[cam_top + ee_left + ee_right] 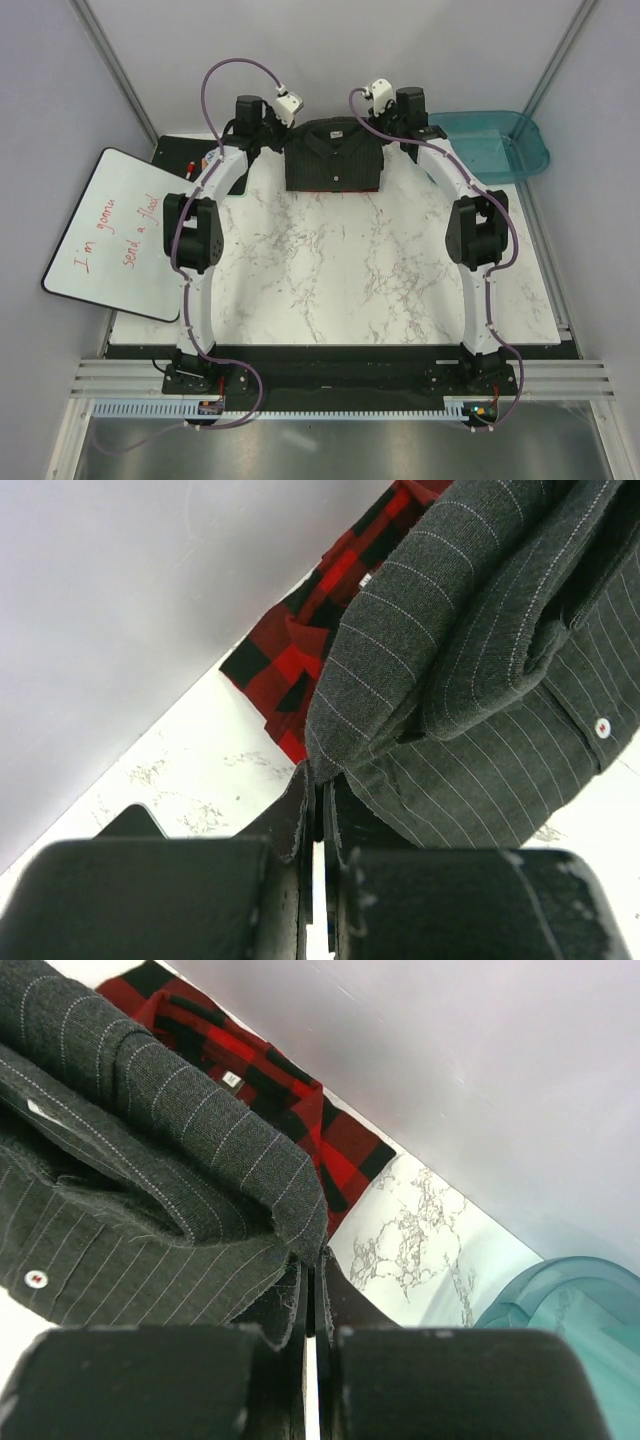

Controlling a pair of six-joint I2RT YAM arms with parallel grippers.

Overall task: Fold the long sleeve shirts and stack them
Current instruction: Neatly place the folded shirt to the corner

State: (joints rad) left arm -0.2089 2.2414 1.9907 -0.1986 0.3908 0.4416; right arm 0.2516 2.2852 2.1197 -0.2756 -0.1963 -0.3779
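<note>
Late in the job, by the look of it: the stacking step. Holds the folded charcoal pinstriped shirt (333,158) at the far middle of the marble table (350,270), collar turned away from the arm bases. Pinches its left shoulder edge with the left gripper (318,795), jaws drawn tight together on a thin fold of cloth. Does the same at the right shoulder with the right gripper (312,1265). Shows the red-and-black plaid flannel (285,665) lying underneath and poking out beyond the collar, toward the back wall. Cannot tell from these angles whether that one is neatly folded, being mostly covered. Keeps the teal tub (497,142) at the far right, near the right gripper but apart from both shirts. Next, most likely: lower the shoulders flat onto the flannel, square the edges, then release both sides together and draw straight back. Calls for care at the release, since cloth catching on the fingers could tug the top shirt askew.
</note>
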